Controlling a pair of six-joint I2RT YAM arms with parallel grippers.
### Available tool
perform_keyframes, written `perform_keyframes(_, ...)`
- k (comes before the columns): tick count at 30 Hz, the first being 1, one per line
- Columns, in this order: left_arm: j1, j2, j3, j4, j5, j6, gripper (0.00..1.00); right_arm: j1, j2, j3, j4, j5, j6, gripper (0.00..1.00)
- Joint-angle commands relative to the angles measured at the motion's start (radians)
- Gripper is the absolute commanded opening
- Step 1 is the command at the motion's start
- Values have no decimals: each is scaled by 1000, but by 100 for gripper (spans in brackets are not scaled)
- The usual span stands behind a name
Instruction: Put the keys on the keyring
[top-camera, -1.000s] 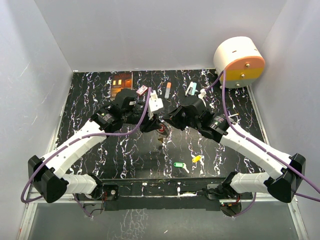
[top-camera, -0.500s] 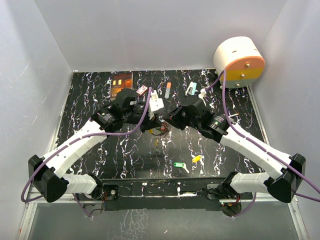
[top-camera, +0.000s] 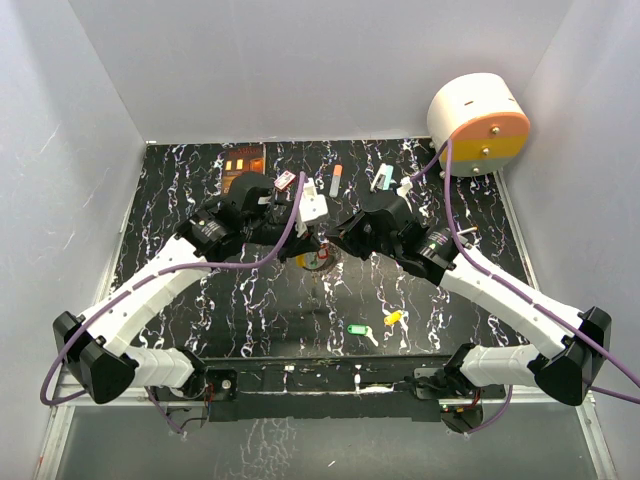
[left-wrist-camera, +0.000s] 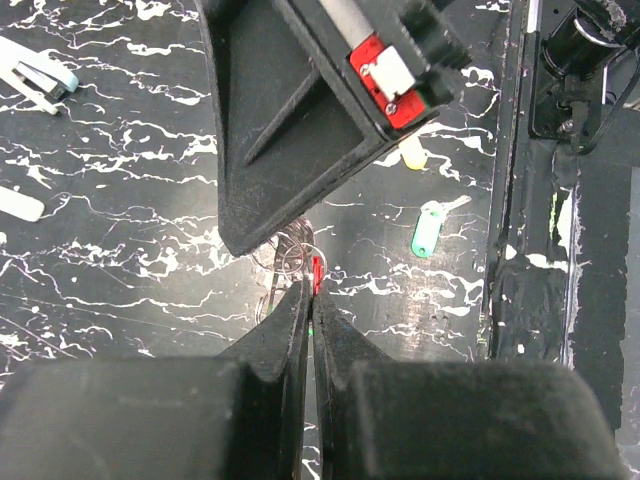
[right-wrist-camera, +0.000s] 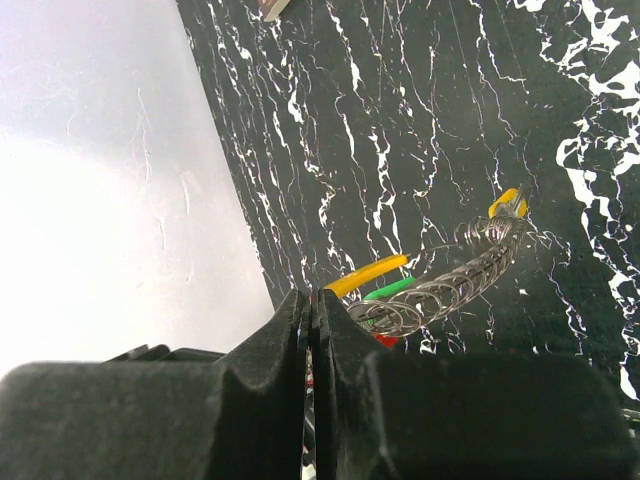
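TWO ARMS MEET OVER KEYRING: L and R arms converge at mid-tabletop (top-camera: 250, 300), black w/ white veining, their hands tip to tip above the keyring (top-camera: 313, 261).

The R hand (right-wrist-camera: 314, 296) is pinched narrow; its wrist cam shows the keyring's orange-yellow arc and silvery coil running out from the fingertips, held off the surface. A green-headed key (right-wrist-camera: 396, 288) sits against the coil just under the arc, and a red bit shows below it, too hidden to tell what it is.

The L hand (left-wrist-camera: 311, 292) is also closed tight, w/ a thin red key (left-wrist-camera: 316, 275) edge-on at its tips. Fine wire loops of the keyring lie right beside that, under the R hand's black body.

Toward the arm bases from the keyring, a loose green key (top-camera: 358, 329) and a yellow key (top-camera: 392, 318) lie flat, close together, neither touching the ring.

Beyond the keyring, toward the back wall: an orange-capped marker (top-camera: 335, 179) and a small red-and-white card (top-camera: 285, 180). Far R of it, in the back corner, a cream-and-orange drum (top-camera: 478, 125).
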Motion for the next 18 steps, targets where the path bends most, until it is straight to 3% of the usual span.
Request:
perform_keyframes(1,-3,24,106,-115,-21,54,0,4,-4,15,82,-9,3,7)
perform_keyframes(11,-4,147,282,-353,-69,126,0,3,-13,15,80,-9,5,7)
perform_keyframes(18,-4,158,333,-424,-117,173,0,3,-12,15,82,-13,5,7)
